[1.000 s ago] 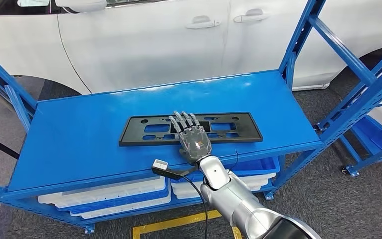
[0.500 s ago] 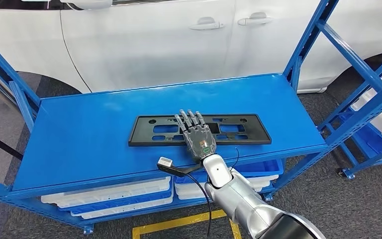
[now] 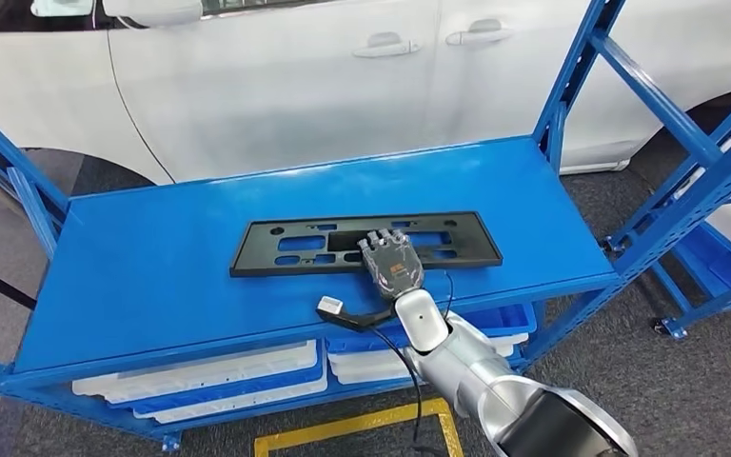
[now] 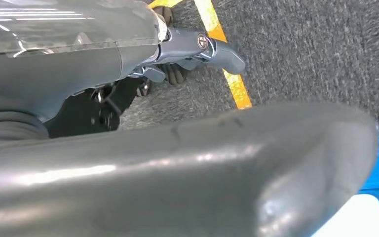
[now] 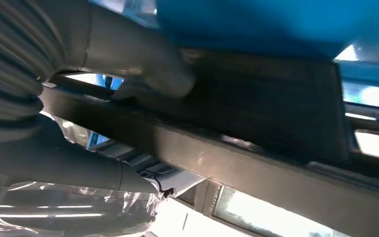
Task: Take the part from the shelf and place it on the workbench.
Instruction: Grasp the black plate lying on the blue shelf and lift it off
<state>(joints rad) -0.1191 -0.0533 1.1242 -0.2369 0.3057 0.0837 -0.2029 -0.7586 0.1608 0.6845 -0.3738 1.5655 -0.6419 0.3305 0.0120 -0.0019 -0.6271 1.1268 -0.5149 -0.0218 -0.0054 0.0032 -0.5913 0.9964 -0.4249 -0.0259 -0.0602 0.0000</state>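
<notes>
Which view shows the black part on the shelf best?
Head view: the whole black part lies flat on the blue shelf, right hand on its near edge. Right wrist view gives a blurred close-up.

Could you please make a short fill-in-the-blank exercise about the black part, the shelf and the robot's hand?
1. The black part lies flat on the ____ shelf.
2. The ____ hand rests on the part.
3. Behind the shelf stands a ____ car.
4. Under the shelf sit white and blue ____.

Missing words: blue; right; white; trays
</notes>
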